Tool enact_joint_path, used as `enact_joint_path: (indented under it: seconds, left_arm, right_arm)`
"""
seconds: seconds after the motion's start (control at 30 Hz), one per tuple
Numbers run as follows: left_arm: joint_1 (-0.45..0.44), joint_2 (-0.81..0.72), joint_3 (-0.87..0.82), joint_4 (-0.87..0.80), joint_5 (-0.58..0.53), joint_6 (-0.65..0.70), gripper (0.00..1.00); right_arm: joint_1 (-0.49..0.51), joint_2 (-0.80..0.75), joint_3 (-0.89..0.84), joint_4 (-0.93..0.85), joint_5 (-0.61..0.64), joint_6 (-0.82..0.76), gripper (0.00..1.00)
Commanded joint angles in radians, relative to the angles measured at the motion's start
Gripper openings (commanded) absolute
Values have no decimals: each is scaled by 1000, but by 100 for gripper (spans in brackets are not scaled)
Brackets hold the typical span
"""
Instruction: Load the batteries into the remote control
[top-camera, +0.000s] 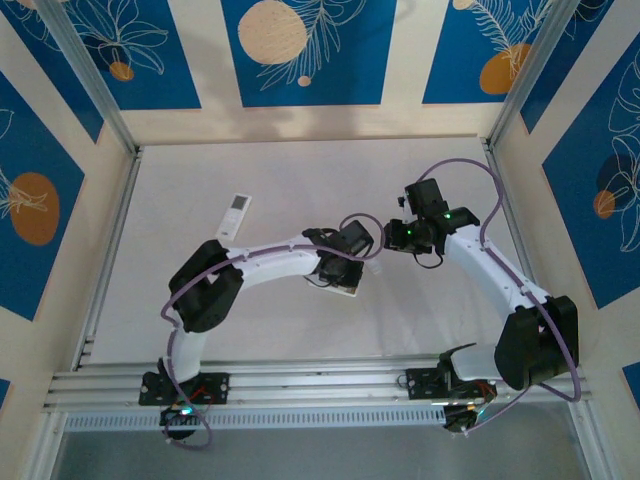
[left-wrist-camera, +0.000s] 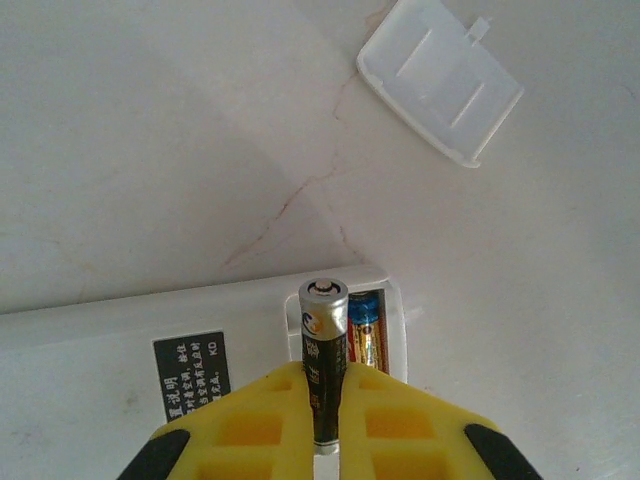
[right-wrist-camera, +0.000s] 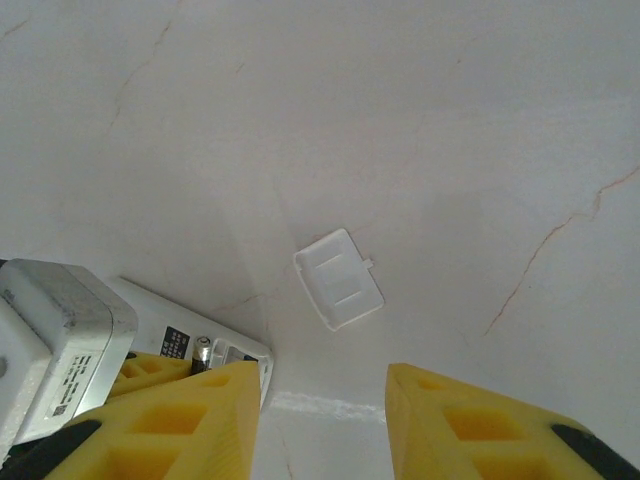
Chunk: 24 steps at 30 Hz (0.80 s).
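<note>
left gripper (left-wrist-camera: 325, 392) clamped on a battery (left-wrist-camera: 324, 315) held on end at the open compartment of the remote (left-wrist-camera: 150, 320), second battery (left-wrist-camera: 366, 335) lying inside, right gripper (right-wrist-camera: 322, 410) parted, empty, above the loose cover (right-wrist-camera: 338, 278) on the table (right-wrist-camera: 450, 120)

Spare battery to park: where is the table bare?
Bare: white table along its far edge, right of the slim white remote, and the near strip by the metal rail. Crowded: centre, left gripper and right gripper at the opened white remote and translucent lid.
</note>
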Motion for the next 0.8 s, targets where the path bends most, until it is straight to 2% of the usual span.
enact_joint_path:
  seconds: [0.0, 0.43, 0.6, 0.77]
  left_arm:
    - [-7, 26, 8, -11, 19, -6, 14]
    - [-11, 24, -33, 13, 84, -19, 21]
    - [-9, 2, -27, 2, 62, -6, 30]
    - [11, -83, -42, -15, 1, 9, 30]
  right_arm:
    - [-4, -17, -10, 2, -31, 11, 40]
    - [-7, -16, -19, 7, -31, 16, 40]
    - [-8, -24, -23, 8, -31, 16, 42]
    - [-7, -28, -25, 0, -55, 42, 44]
